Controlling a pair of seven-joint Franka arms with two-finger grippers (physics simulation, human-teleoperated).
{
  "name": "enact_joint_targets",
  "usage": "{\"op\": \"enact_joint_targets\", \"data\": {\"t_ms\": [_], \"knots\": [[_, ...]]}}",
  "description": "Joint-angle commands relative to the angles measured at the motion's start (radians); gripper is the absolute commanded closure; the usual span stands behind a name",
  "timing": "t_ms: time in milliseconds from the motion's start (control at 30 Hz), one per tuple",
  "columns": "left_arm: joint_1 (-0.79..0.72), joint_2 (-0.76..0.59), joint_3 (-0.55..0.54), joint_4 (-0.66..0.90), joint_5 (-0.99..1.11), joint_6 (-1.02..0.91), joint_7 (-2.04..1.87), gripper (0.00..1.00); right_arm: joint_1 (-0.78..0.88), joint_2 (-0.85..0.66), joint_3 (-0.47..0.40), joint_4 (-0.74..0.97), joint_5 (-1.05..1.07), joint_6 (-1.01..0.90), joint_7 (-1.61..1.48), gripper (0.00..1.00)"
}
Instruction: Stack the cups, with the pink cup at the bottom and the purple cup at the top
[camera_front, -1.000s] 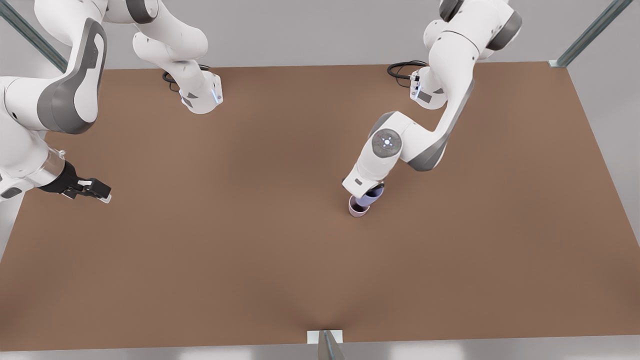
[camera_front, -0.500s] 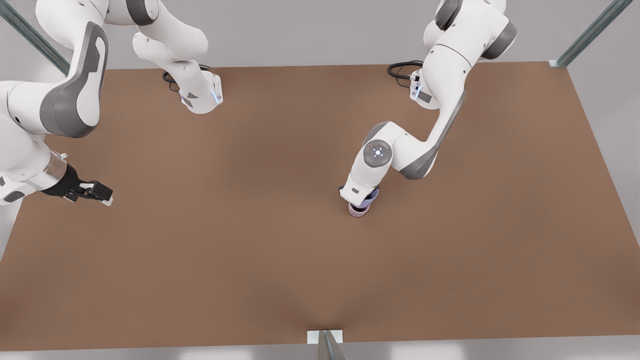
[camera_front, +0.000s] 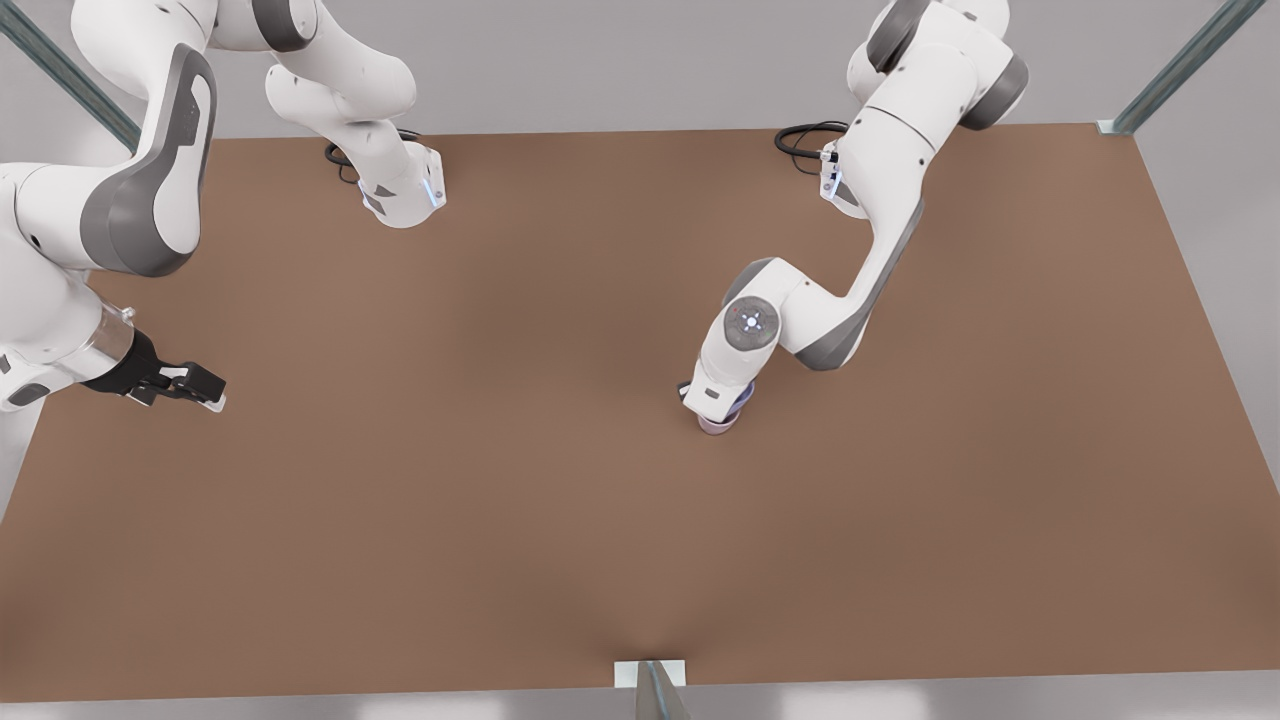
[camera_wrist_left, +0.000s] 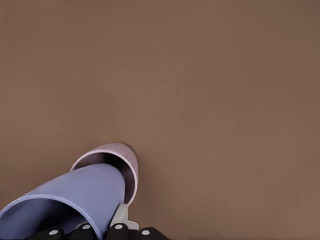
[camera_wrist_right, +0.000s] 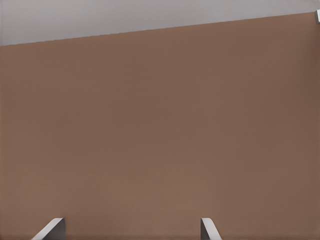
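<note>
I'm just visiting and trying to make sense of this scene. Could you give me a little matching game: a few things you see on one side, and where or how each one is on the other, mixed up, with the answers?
Things
1. purple cup
2. pink cup
3. left gripper
4. right gripper

States
A. waits with fingers open above the table's edge at the front view's left
B. stands on the table with another cup's base going into it
C. is carried, tilted, its narrow end in another cup's mouth
D. grips a cup near the table's middle

Pairs: 1-C, 2-B, 3-D, 4-A
</note>
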Motion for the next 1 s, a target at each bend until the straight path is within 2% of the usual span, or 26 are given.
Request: {"op": "enact_joint_targets", "data": {"t_ms": [0,33,67,100,500,567,900,967], "knots": [[-0.001,0.003,0.000,0.000,-0.002,0.003,-0.061,0.79,0.000,0.000,0.000,0.001,0.001,0.000,-0.007,0.00],[-0.007,0.003,0.000,0.000,-0.002,0.003,-0.060,0.77,0.001,0.000,0.001,0.001,0.002,0.000,-0.007,0.00],[-0.007,0.004,0.000,0.000,-0.002,0.003,-0.058,0.69,0.001,0.000,0.001,0.001,0.002,0.000,-0.005,0.00],[-0.007,0.009,0.000,0.000,0.000,0.003,-0.058,0.67,0.001,0.000,0.001,0.002,0.002,0.000,-0.005,0.00],[-0.005,0.009,0.000,0.004,0.000,0.003,-0.057,0.67,0.001,0.000,0.001,0.001,0.002,0.000,-0.005,0.00],[-0.005,0.009,0.000,0.017,0.000,-0.006,-0.055,0.61,0.001,0.000,0.001,0.001,0.002,-0.002,-0.005,0.00],[-0.007,0.009,0.000,0.023,0.000,-0.009,-0.054,0.60,0.001,0.000,0.001,0.001,0.002,0.000,-0.006,0.00],[-0.005,0.006,0.000,0.031,0.033,-0.012,-0.055,0.56,0.001,0.000,0.001,0.001,0.002,0.000,-0.005,0.00]]}}
